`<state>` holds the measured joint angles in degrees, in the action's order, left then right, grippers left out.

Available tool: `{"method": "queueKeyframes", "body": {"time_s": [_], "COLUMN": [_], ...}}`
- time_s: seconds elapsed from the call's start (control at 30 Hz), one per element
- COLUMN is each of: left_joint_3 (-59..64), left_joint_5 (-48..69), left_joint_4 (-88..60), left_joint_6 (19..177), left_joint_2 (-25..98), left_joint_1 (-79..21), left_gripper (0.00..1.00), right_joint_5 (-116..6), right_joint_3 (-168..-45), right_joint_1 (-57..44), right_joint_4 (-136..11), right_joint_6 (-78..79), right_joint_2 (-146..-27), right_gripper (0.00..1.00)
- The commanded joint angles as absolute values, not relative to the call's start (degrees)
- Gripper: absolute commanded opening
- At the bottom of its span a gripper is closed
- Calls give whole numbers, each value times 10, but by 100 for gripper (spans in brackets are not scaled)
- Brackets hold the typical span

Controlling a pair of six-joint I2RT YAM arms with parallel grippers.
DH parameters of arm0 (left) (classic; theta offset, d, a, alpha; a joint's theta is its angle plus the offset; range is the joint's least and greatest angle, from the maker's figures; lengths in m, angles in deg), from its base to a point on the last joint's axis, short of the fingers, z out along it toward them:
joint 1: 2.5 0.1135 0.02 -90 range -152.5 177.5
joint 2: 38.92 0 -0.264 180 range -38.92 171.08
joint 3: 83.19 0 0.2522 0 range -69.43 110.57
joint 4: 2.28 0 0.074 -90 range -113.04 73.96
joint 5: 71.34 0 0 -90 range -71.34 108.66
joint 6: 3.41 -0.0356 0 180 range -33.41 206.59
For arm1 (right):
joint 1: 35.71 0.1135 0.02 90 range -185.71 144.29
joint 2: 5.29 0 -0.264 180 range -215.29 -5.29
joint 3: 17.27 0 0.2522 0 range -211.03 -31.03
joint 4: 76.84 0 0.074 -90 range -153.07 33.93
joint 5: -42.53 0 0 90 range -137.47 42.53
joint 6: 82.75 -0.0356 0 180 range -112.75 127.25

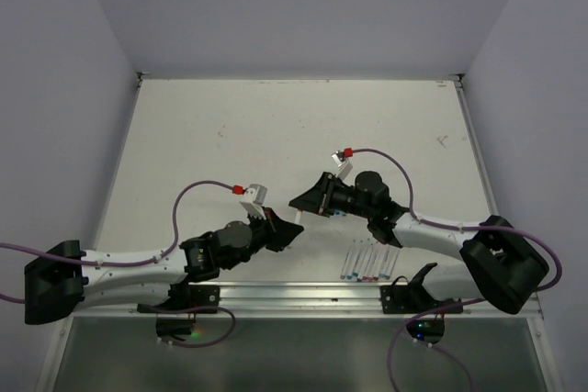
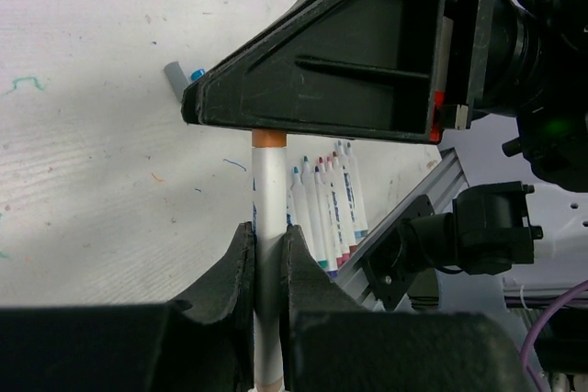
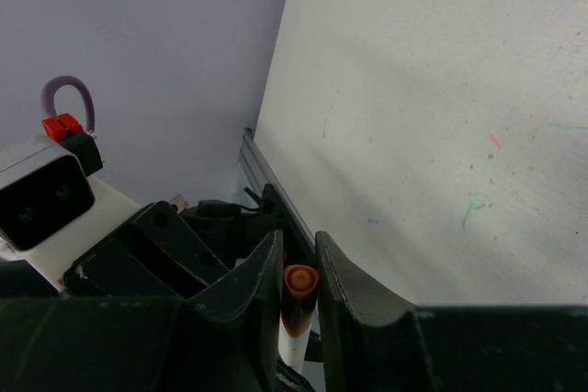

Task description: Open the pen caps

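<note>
My left gripper [image 2: 268, 238] is shut on the white barrel of a pen [image 2: 269, 185], which stands upright between its fingers. The pen's orange cap [image 2: 268, 139] points at my right gripper [image 2: 349, 61], which meets it from the far end. In the right wrist view the orange cap [image 3: 299, 286] sits between the two fingers of my right gripper [image 3: 297, 259], touched on both sides. Seen from above, the left gripper [image 1: 290, 229] and right gripper [image 1: 300, 201] meet tip to tip over the table's near middle; a short stretch of the pen shows there.
A row of several capped pens [image 1: 366, 262] lies by the metal rail [image 1: 303, 293] at the near edge, also seen as pens [image 2: 326, 199] behind the held one. A loose grey cap [image 2: 175, 80] and a blue cap [image 2: 197, 73] lie on the white table.
</note>
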<state>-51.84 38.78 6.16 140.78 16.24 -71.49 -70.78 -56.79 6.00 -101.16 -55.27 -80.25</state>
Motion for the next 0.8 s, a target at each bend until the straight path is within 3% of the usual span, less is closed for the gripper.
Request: {"method": "queueKeyframes", "body": {"time_s": [0.0,0.1,0.17,0.27,0.3,0.57,0.77], "left_joint_3": [-491,-491,-490,-490,-490,-515,-568], "left_joint_5": [391,396,398,396,395,319,225], "left_joint_4": [86,81,80,78,79,112,212], "left_joint_6": [1399,1398,1398,1398,1398,1403,1433], "left_joint_2": [162,159,158,157,156,150,127], "left_joint_1": [-716,-717,-716,-716,-716,-717,-715], "left_gripper": [0,0,0,0,0,0,0], "right_joint_5": [-715,-717,-712,-708,-700,-654,-644], "right_joint_3": [-568,-568,-564,-563,-565,-593,-606], "right_joint_1": [73,74,74,74,74,70,56], "right_joint_4": [-1027,-1028,-1029,-1015,-1010,-962,-1014], "right_joint_6": [-542,-538,-537,-532,-531,-496,-466], "right_joint_2": [-791,-790,-789,-782,-780,-772,-792], "right_gripper": [25,32,30,12,0,0,0]}}
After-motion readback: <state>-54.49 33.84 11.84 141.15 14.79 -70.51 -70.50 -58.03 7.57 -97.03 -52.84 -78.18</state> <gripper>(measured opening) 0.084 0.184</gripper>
